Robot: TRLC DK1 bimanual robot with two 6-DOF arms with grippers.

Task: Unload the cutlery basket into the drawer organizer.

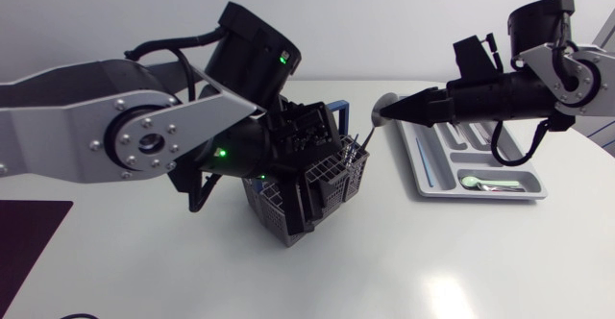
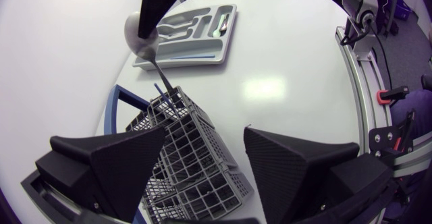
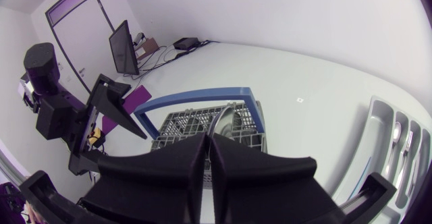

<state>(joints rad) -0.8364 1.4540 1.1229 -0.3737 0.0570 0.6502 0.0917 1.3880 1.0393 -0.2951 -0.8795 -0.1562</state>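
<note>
White tabletop [image 1: 288, 281], smooth, curved along its near edge, with soft glare on the near right part. Cutlery basket [image 1: 317, 189], grey mesh with a blue handle, stands about mid-tabletop. Drawer organizer [image 1: 480, 196] lies flat toward the far right edge, apart from the basket, with a pale green spoon [image 1: 471, 180] in the compartment nearest the near edge. Your right end effector [image 1: 402, 114] is clamped on a spoon [image 1: 383, 107] by the bowl. Bowl is up; the handle tip is at the basket's rim or just inside, cannot tell which. Your left end effector [image 2: 205, 131] hangs over the basket, fingers spread wide, gripping nothing. Step in hand, by my reading: drawing one spoon out. Next you need to clear the handle straight up past the mesh, then carry it toward the right edge and lay it flat in a spoon slot. Watch for the handle snagging and tipping the basket.
</note>
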